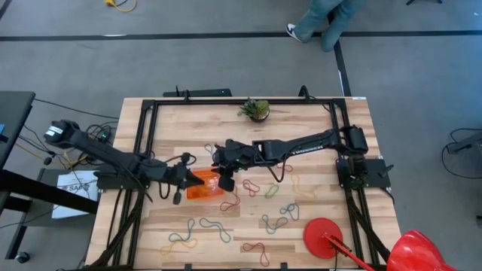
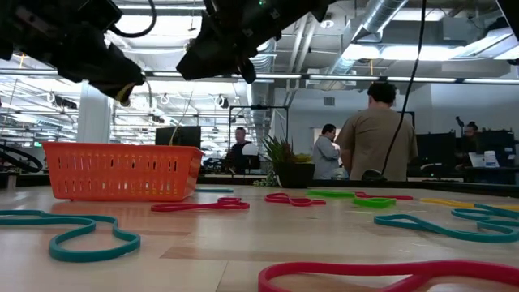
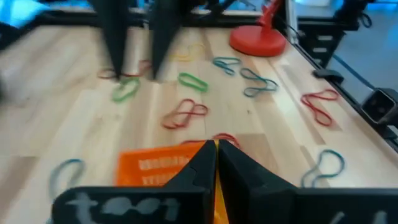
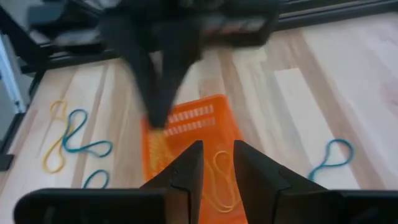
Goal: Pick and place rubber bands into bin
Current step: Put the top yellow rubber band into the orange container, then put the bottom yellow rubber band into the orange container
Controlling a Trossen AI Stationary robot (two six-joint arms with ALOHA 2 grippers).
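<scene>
Two tools we see above the bin: left tool closed, holding a yellow rubber band; right tool parted.

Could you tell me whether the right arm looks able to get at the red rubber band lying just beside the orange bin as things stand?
Probably yes. The right claw hangs open over the orange bin, and the red rubber band lies on bare wood just beside the bin. The shut left claw is over the bin's left end, out of the way.

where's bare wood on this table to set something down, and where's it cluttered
Bare wood lies along the far edge on both sides of the potted plant. The near half is crowded with rubber bands, from the orange bin to the red disc.
</scene>
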